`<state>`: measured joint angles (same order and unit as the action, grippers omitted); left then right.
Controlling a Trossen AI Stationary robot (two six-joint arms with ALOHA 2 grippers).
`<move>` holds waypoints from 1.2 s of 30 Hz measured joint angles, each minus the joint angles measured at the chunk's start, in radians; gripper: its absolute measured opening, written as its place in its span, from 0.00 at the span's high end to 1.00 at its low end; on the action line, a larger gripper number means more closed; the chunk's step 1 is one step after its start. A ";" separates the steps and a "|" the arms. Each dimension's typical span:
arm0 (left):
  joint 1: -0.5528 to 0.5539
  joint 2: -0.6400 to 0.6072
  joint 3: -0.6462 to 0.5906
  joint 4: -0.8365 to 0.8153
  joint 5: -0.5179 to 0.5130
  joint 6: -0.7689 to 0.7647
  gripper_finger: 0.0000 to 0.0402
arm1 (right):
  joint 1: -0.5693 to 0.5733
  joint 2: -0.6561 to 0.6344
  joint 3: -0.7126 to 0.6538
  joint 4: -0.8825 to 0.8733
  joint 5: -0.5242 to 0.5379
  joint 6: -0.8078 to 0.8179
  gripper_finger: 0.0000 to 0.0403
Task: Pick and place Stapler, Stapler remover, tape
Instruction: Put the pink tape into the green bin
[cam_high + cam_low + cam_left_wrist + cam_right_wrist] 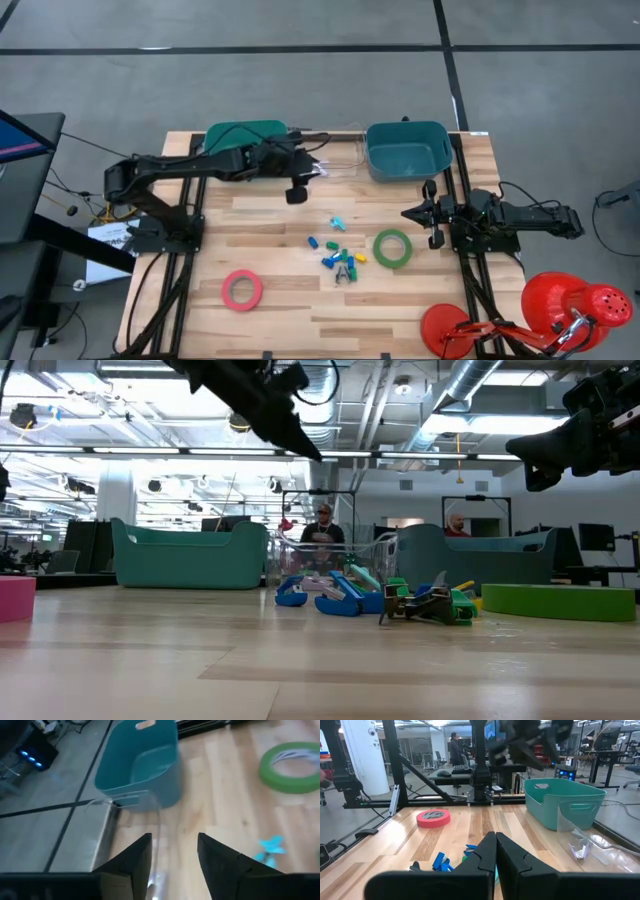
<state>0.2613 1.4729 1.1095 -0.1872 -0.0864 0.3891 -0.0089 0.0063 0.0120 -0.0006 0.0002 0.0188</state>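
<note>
1. Left gripper (174, 862): closest to the lens in its own wrist view. You see its two dark fingers parted, with nothing between them. It hangs over the back of the table beside a clear plastic container (343, 160), between the two teal bins.
2. Right gripper (495, 851): fingers pressed together, holding nothing. It waits at the right edge of the table, near the green roll.
3. Green tape roll (393, 247): flat on the wood, right of centre, just beside the cluster of small pieces. Treat it as a light, stiff ring with a wide hole. You would likely do best pinching across the wall, one finger inside the hole and one outside. The smooth side may slip if taken too shallow.
4. Pinkish red tape roll (242, 289): flat near the front left, well apart from everything else. Same handling, same hold.
5. Small coloured pieces (337, 256): blue, green and dark items heaped at the centre. Whether any is the stapler or the stapler remover cannot be told. They look light, hard and easily scattered.
6. Teal bins: left bin (244, 135) and right bin (407, 150) at the back edge, likely drop points.
</note>
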 joint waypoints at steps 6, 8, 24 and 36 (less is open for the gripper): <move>-0.080 -0.044 0.000 -0.097 0.001 -0.062 0.56 | 0.000 0.000 0.000 0.000 0.000 0.000 1.00; -0.103 -0.056 0.000 -0.120 0.001 -0.077 0.52 | 0.000 0.000 0.000 0.000 0.000 0.000 1.00; -0.246 -0.075 0.000 -0.481 0.001 -0.080 0.32 | 0.000 0.000 0.000 0.000 0.000 0.000 1.00; -0.362 -0.074 0.000 -0.588 0.012 -0.162 0.33 | 0.000 0.000 0.000 0.000 0.000 0.000 1.00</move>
<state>-0.1006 1.3987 1.1095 -0.7756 -0.0742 0.2270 -0.0086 0.0063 0.0120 -0.0006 0.0006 0.0189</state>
